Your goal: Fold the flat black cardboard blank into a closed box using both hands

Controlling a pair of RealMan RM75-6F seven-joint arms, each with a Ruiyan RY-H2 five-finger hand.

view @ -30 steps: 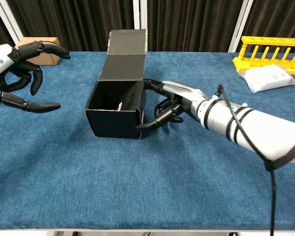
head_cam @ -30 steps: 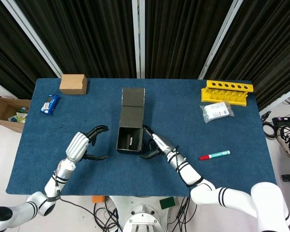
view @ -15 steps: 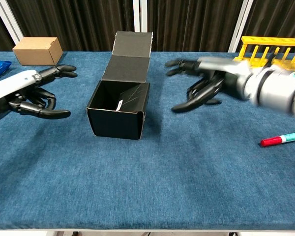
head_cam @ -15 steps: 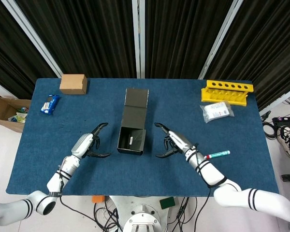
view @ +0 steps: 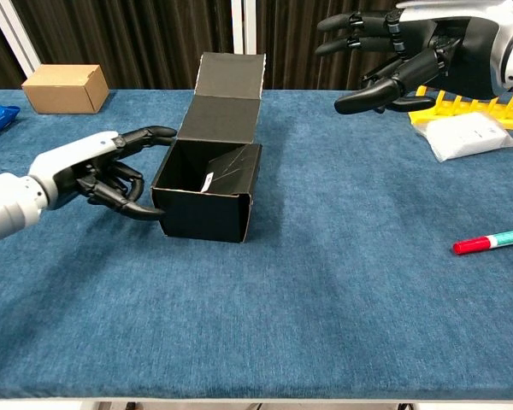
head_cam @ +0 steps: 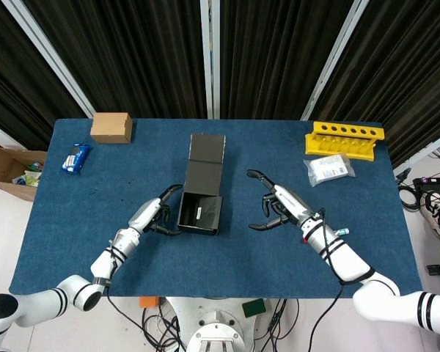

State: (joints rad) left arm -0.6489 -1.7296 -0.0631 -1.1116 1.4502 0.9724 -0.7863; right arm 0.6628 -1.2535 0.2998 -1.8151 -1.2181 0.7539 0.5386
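Left hand (view: 98, 171) at 9 o'clock of black box (view: 207, 201), fingertips touching its left wall, fingers open, gripping nothing. Right hand (view: 410, 55) raised off at 3 o'clock, well apart from box, fingers spread, empty. Box at centre of blue table (head_cam: 227, 257), top open, lid flap (head_cam: 206, 147) extending toward 12 o'clock.
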